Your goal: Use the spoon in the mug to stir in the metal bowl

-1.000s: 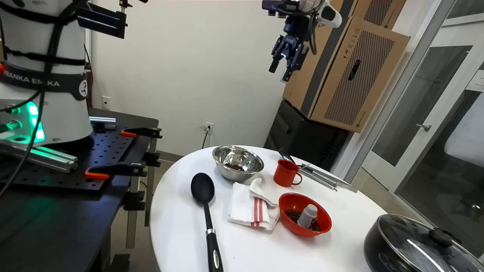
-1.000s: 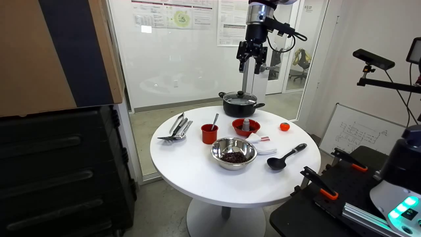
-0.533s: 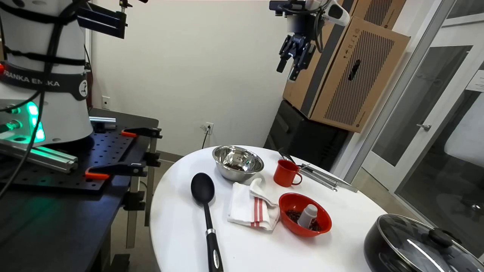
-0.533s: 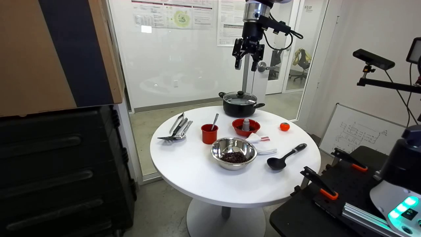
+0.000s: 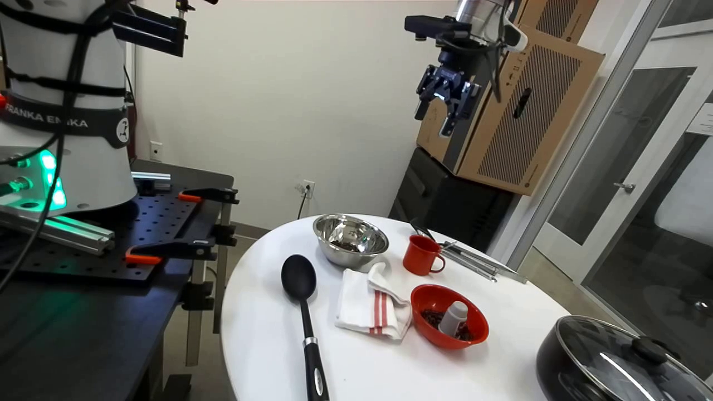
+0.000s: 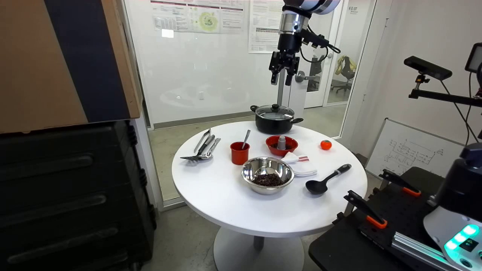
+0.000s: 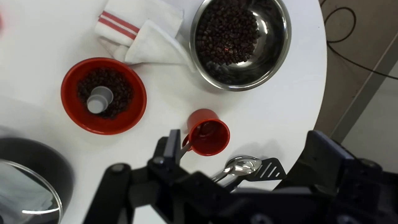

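Fingers (image 7: pixel 172 147) spread apart, spoon (image 6: pixel 246 138) tilted inside the red mug (image 6: pixel 240 155), both well below them.

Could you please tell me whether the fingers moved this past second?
Yes: in an exterior view, the fingers have shifted toward the picture's lower right, relative to the cardboard box.

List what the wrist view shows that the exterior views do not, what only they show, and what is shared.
Only the wrist view: a loop of black cable on the floor past the table.

Only the exterior views, in both: the robot's base, a cardboard box and the long black spoon.

Shared: the metal bowl with dark beans, the red mug, the red bowl, the striped towel, the lidded pot and the open gripper. The metal spoon in the mug shows in the wrist view, partly hidden, and in an exterior view.
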{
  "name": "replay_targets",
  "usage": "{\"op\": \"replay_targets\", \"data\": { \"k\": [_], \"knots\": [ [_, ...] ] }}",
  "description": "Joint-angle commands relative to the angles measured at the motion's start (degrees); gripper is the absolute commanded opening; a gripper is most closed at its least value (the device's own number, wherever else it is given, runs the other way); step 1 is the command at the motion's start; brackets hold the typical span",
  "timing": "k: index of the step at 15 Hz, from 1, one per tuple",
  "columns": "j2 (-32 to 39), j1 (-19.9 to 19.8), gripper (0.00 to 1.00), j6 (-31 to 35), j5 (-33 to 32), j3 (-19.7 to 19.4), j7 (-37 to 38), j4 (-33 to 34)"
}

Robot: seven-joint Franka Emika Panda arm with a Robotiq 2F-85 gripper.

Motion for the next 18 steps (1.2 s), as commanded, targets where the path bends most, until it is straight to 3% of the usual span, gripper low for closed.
{"op": "replay_targets", "data": {
  "k": [1, 6, 9, 11, 12, 18],
  "knots": [
    [7.77, -3.03, 1.0, -3.01, 2.6, 0.0, -13.75, 8.21],
    [17.77, -6.79, 1.0, -8.4, 4.02, 1.2, -20.01, 19.02],
    [23.78, -7.59, 1.0, -9.69, 3.44, 1.44, -16.18, 25.59],
    [26.43, -6.82, 1.0, -8.34, 1.49, 0.53, -9.62, 28.42],
    [22.63, -7.9, 1.0, -6.87, 1.71, 1.72, -14.1, 22.9],
    [26.44, -7.53, 1.0, -6.11, 0.81, 1.53, -10.04, 26.68]
  ]
}}
